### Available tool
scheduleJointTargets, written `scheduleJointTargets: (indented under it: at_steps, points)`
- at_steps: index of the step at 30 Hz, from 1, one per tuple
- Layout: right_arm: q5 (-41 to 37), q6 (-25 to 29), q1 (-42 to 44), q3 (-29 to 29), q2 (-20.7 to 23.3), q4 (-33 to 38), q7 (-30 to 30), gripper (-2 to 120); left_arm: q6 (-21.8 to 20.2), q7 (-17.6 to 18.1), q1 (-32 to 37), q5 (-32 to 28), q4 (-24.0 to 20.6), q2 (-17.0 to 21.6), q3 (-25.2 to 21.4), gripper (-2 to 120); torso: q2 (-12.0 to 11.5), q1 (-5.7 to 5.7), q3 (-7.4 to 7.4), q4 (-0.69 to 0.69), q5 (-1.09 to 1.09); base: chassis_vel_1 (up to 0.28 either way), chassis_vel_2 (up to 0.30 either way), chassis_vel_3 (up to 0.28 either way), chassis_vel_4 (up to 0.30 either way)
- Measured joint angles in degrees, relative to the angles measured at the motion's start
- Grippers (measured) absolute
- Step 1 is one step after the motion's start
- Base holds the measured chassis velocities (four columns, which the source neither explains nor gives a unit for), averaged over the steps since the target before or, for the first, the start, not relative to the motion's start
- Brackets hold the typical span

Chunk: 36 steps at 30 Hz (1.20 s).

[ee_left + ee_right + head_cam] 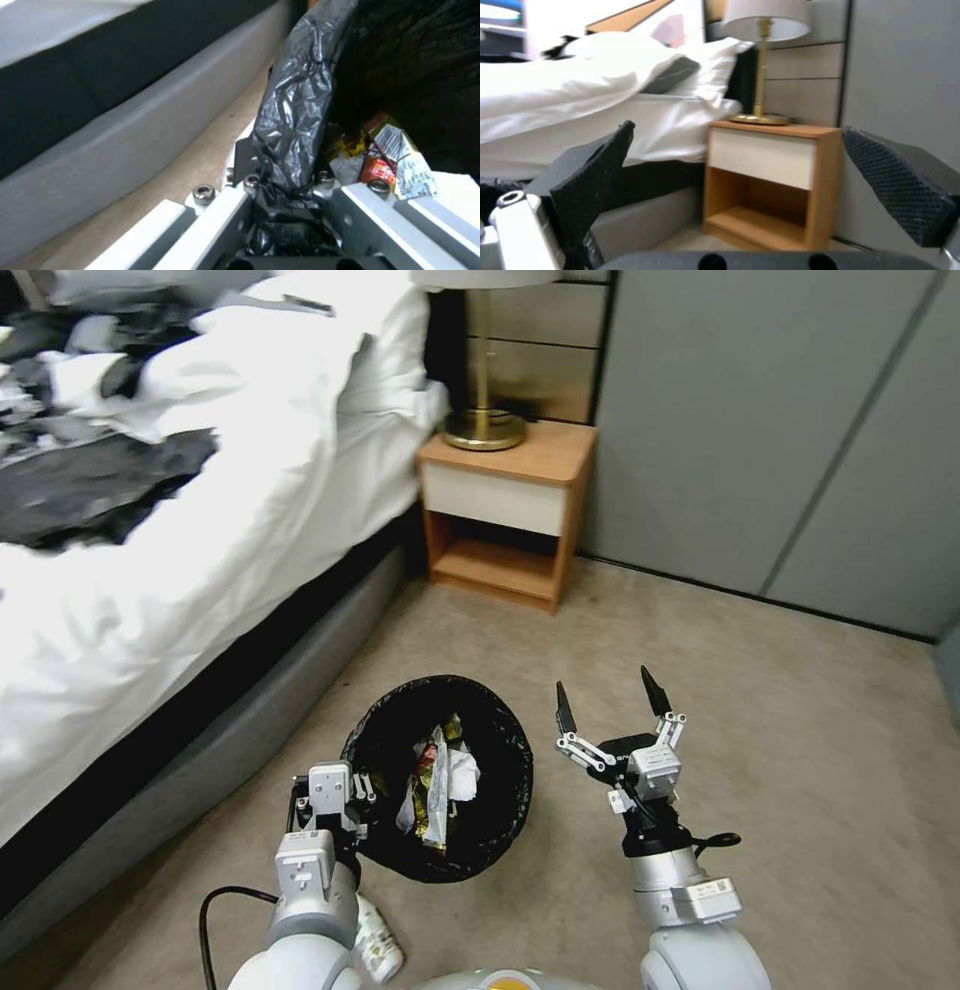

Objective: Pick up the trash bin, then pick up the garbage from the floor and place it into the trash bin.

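Left end effector (pixel 287 187) clamped the trash bin (pixel 400 725) rim, garbage (pixel 437 780) inside. Right end effector (pixel 607 700) hung beside it, fingers wide, holding nothing.

Silver-grey arms carry white-bracketed tools, the right tool (pixel 607 698) with black pointed textured fingers (pixel 600 165) and a black cable.

I see a round bin lined with crinkled, glossy black plastic bag (pixel 295 112), holding shiny printed foil wrappers (pixel 395 153). My right gripper's black fingers (pixel 595 176) carry rough, dimpled rubbery pads. Matt beige short-pile carpet (pixel 780 690) meets a smooth wooden nightstand (pixel 505 510) bearing a polished brass lamp base (pixel 485 430).
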<state>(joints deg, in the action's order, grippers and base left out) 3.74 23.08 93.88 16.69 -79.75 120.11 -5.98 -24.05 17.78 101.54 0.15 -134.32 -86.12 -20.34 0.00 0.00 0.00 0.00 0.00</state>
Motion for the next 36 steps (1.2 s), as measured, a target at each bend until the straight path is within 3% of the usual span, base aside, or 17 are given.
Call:
scheduleJointTargets:
  at_steps: [22, 25, 26, 28, 29, 30, 32, 35, 36]
  points:
    - [0.39, 0.05, 0.15, 0.12, -0.06, -0.41, 0.75, 100, 0.07, 0.25, -0.40, -0.03, 0.53, -0.18, 0.19, 0, 0.00, 0.00, 0.00, -0.01, 0.00, 0.093, 0.089, 0.098, 0.092]
    - [-1.30, -6.90, -0.13, 0.13, 0.45, 0.21, -2.40, 100, 0.14, 0.25, -0.47, -0.02, 0.53, -0.18, 0.19, 0, 0.00, 0.00, 0.00, -0.01, 0.00, 0.000, 0.000, 0.000, 0.000]
    - [-1.30, -6.90, -0.13, 0.13, 0.45, 0.21, -2.40, 100, 0.14, 0.25, -0.47, -0.02, 0.53, -0.18, 0.19, 0, 0.00, 0.00, 0.00, -0.01, 0.00, 0.000, 0.000, 0.000, 0.000]
    - [-5.50, -17.63, -0.96, 0.03, 1.11, 0.41, -6.72, 100, 0.20, 0.24, -0.44, 0.04, 0.53, -0.18, 0.29, 0, 0.00, 0.01, 0.00, -0.01, 0.00, 0.000, 0.000, 0.000, 0.000]
    - [-5.50, -17.63, -0.96, 0.03, 1.11, 0.41, -6.72, 100, 0.20, 0.24, -0.44, 0.04, 0.53, -0.18, 0.29, 0, 0.00, 0.01, 0.00, -0.01, 0.00, 0.000, 0.000, 0.000, 0.000]
    - [-8.02, -22.40, -1.69, 0.01, 1.30, -0.09, -8.22, 100, 0.22, 0.24, -0.40, 0.08, 0.53, -0.18, 0.36, 0, 0.00, 0.00, 0.00, -0.01, -0.01, 0.000, 0.000, 0.000, 0.000]
    - [-9.06, -24.23, -2.04, 0.01, 1.37, -0.43, -8.83, 100, 0.23, 0.24, -0.38, 0.09, 0.53, -0.18, 0.39, 0, 0.00, 0.00, 0.00, 0.00, -0.01, 0.000, 0.000, 0.000, 0.000]
    - [-17.62, -34.80, -6.14, 0.61, 1.46, -6.10, -12.71, 100, 0.24, 0.23, -0.25, 0.15, 0.52, -0.13, 0.42, 0, 0.00, 0.00, 0.00, 0.02, 0.01, 0.000, 0.000, 0.000, 0.000]
    - [-17.62, -34.80, -6.14, 0.61, 1.46, -6.10, -12.71, 100, 0.24, 0.23, -0.25, 0.15, 0.52, -0.13, 0.42, 0, 0.00, 0.00, 0.00, 0.02, 0.01, 0.000, 0.000, 0.000, 0.000]
